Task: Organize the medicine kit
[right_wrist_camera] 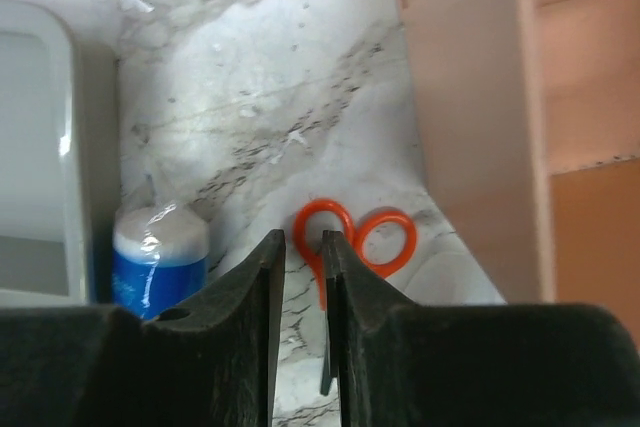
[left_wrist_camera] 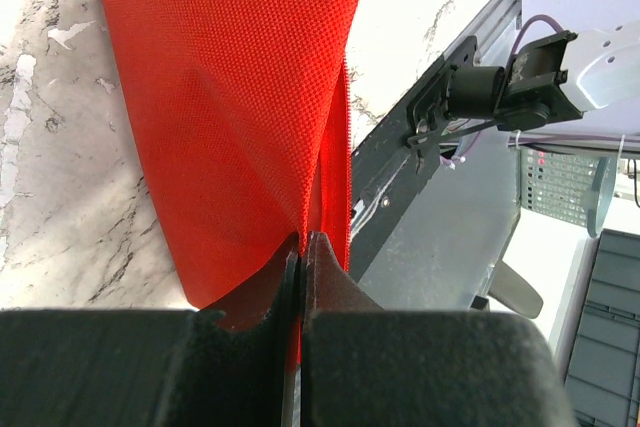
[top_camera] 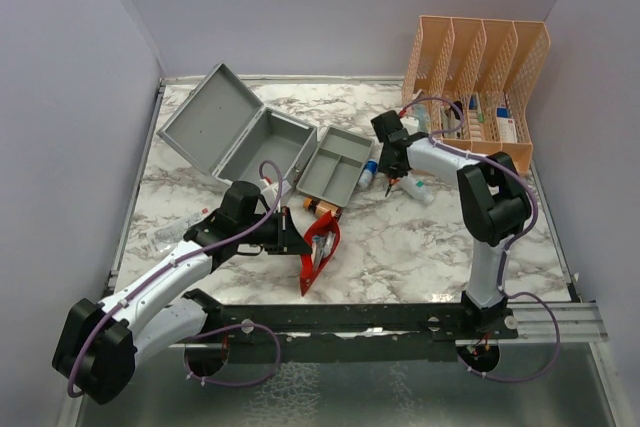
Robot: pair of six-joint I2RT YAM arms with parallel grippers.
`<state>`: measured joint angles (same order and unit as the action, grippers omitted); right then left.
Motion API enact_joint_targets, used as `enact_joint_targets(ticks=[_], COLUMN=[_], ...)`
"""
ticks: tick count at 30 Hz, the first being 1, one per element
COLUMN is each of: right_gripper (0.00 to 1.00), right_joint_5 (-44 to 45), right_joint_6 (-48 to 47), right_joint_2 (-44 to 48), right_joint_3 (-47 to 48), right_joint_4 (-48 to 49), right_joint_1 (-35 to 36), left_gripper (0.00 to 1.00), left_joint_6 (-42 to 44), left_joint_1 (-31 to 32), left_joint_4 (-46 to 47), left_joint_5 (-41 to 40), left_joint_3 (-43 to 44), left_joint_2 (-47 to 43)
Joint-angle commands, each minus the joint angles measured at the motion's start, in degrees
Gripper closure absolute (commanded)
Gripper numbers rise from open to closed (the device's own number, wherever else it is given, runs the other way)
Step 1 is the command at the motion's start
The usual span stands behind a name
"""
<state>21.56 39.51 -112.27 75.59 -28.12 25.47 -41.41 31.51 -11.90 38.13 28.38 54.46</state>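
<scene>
Nearest the top camera, my left arm point(top_camera: 150, 297) ends in the left gripper point(top_camera: 295, 237), shut on the red pouch point(top_camera: 320, 252). The open medicine kit point(top_camera: 245, 137) lies just beyond, with its tray point(top_camera: 335, 175) left of my right gripper point(top_camera: 392, 179).

Left wrist: jaws clamp red fabric.

Right wrist: jaws narrowly apart over orange-handled scissors point(right_wrist_camera: 355, 237). The handles point away and the blades are hidden, so I cannot tell if I hold them.

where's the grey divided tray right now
Top view: the grey divided tray lies flat just right of the open grey metal case and left of the right gripper.
</scene>
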Motion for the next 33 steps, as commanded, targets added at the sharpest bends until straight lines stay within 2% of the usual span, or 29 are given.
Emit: enact_joint_targets(ticks=[1,14,21,33], right_gripper=[0.79,0.99,0.99,0.99], right_joint_5=[-3.2,-14.0,-18.8,-18.9], right_joint_6=[-1.8,-2.7,-0.2,1.4], right_joint_2=[-1.4,2.2,9.3,22.3], right_joint_3=[-0.3,-6.1,-15.0,-26.3], right_joint_4=[2.2,4.5,7.0,5.2], right_joint_1=[-0.3,-0.3,0.6,4.3], left_gripper=[1.00,1.00,1.00,1.00], left_joint_6=[1.1,1.2,1.4,0.4], left_joint_1=[-0.2,-0.1,-0.1,-0.2], left_joint_4=[1.1,1.7,1.8,4.8], left_joint_5=[0.1,-0.3,-0.5,1.1], left_joint_3=[-0.2,0.2,0.2,2.2], left_joint_2=[0.2,1.4,1.7,2.4])
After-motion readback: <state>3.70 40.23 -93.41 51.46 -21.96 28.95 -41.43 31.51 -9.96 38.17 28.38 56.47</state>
